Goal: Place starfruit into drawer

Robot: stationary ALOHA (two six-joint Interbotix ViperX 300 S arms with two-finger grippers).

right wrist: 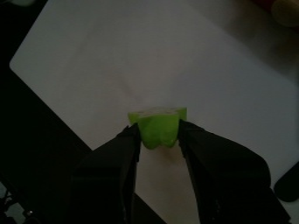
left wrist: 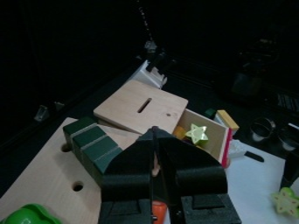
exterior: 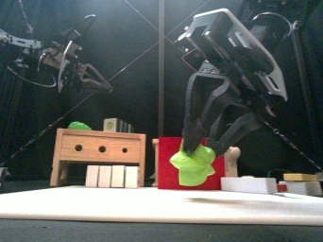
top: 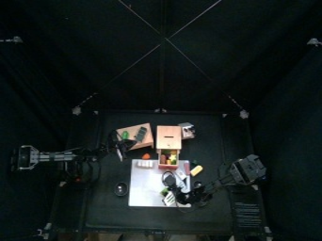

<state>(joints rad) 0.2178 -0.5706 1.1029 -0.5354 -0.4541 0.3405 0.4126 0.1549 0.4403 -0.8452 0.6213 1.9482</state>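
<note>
My right gripper (exterior: pixel 202 149) is shut on a light green starfruit (exterior: pixel 192 167) and holds it just above the white mat (exterior: pixel 113 203). The right wrist view shows the starfruit (right wrist: pixel 159 129) pinched between the jaws over the mat (right wrist: pixel 140 52). Behind it stands a red open drawer box (exterior: pixel 164 151). In the left wrist view it (left wrist: pixel 216 140) holds a small yellow-green star shape (left wrist: pixel 198 133) and sits beside a wooden top (left wrist: pixel 140 109). My left gripper (left wrist: pixel 158 136) hangs raised at the back left (exterior: pixel 78 74), jaws together, holding nothing.
A wooden cabinet (exterior: pixel 98 151) with three round holes stands at the left, with small white blocks (exterior: pixel 111 176) in front. A white box (exterior: pixel 250 184) and a yellow block (exterior: pixel 300 177) lie at the right. A dark green block (left wrist: pixel 100 144) lies beside the wooden top.
</note>
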